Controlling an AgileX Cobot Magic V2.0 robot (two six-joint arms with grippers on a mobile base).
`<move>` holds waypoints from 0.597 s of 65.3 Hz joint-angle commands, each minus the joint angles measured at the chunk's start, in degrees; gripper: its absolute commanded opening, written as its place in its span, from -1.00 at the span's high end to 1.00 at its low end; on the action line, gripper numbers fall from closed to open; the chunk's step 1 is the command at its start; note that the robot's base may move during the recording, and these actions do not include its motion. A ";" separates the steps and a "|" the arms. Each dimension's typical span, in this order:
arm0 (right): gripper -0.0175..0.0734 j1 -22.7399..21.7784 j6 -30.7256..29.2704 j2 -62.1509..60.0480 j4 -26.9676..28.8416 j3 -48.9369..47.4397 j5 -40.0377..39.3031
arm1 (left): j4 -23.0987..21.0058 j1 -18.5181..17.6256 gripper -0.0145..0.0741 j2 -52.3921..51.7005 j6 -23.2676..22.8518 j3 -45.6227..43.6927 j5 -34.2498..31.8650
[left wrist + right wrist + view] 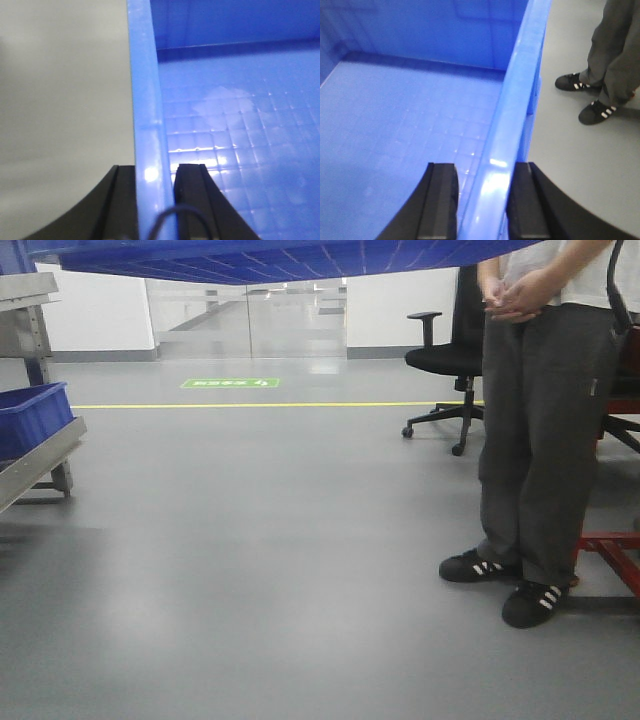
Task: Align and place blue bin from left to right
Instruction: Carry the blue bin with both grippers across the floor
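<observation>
The blue bin [280, 258] hangs in the air, and only its grid-patterned underside shows along the top edge of the front view. My left gripper [155, 172] is shut on the bin's left wall [145, 100], with one black finger [120, 205] outside and the other inside over the gridded floor. My right gripper [482, 172] is shut on the right wall's thick rim [520, 85], one finger [442, 200] inside the bin and one outside. The bin's inside [410, 125] holds nothing.
A person [540, 420] in dark trousers stands at the right, close by, shoes [592, 110] near the bin's right side. A black office chair [450, 355] is behind. At the left stands a metal rack [35, 465] holding a darker blue bin [30, 415]. A red frame [615, 550] sits at far right.
</observation>
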 commanded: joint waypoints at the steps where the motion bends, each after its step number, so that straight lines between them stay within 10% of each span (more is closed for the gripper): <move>1: 0.76 -0.28 0.73 -1.05 -0.47 -1.10 -5.38 | -1.34 -0.65 0.92 -1.66 0.58 -0.99 -4.25; 39: 0.76 -0.28 0.73 -1.05 -0.37 -1.10 -5.37 | -1.22 -0.65 0.92 -1.66 0.58 -0.99 -4.25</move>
